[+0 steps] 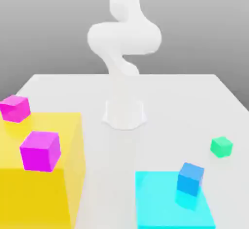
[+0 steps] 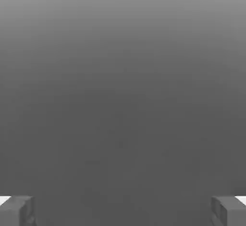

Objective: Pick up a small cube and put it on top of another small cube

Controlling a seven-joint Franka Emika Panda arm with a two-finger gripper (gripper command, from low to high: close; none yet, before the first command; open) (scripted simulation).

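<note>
Exterior view: green cube point(image 1: 222, 146) slightly skewed.

A white table point(image 1: 194, 96) carries everything. The arm's base point(image 1: 124, 113) stands at its middle. Near the exterior view's left sits a yellow block point(image 1: 63, 194), with two small magenta cubes on top of it. At the near right lies a flat cyan slab point(image 1: 155, 208); farther right rests the green cube point(image 1: 222, 146).

White robot arm point(image 1: 124, 43) rises from its round base, folded into an S-bend. Two-finger gripper point(image 2: 123, 211) wide apart, grey fingertips point(image 2: 19, 211) holding nothing.
</note>
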